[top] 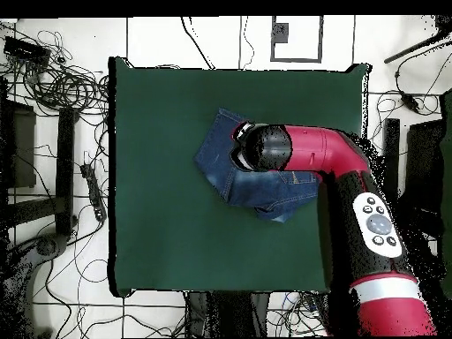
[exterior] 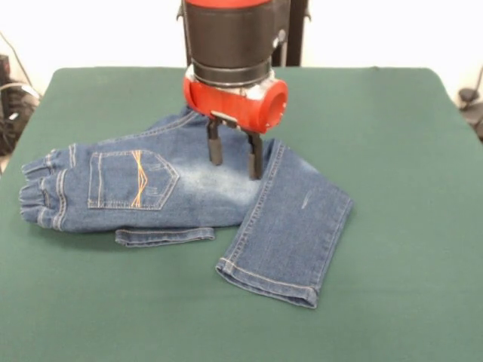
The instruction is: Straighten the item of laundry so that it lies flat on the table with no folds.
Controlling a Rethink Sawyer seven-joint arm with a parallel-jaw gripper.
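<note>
The item of laundry (exterior: 287,219), small blue jeans with faded patches, lies on the green table (exterior: 392,113). Its gathered waistband (exterior: 38,196) points left, and a back pocket with orange stitching (exterior: 132,179) faces up. One leg runs down to the right to its hem (exterior: 268,283). The other leg is folded under, with only a strip (exterior: 162,235) showing. My gripper (exterior: 235,161) stands open over the thigh, its black fingertips (exterior: 215,154) above the denim surface. In the overhead view the arm's head (top: 265,148) covers the gripper and part of the jeans (top: 216,154).
Wide green cloth (top: 159,221) surrounds the jeans on all sides. The red arm (top: 353,177) reaches in from the lower right in the overhead view. Cables and stands (top: 62,132) lie on the floor beyond the table's edges.
</note>
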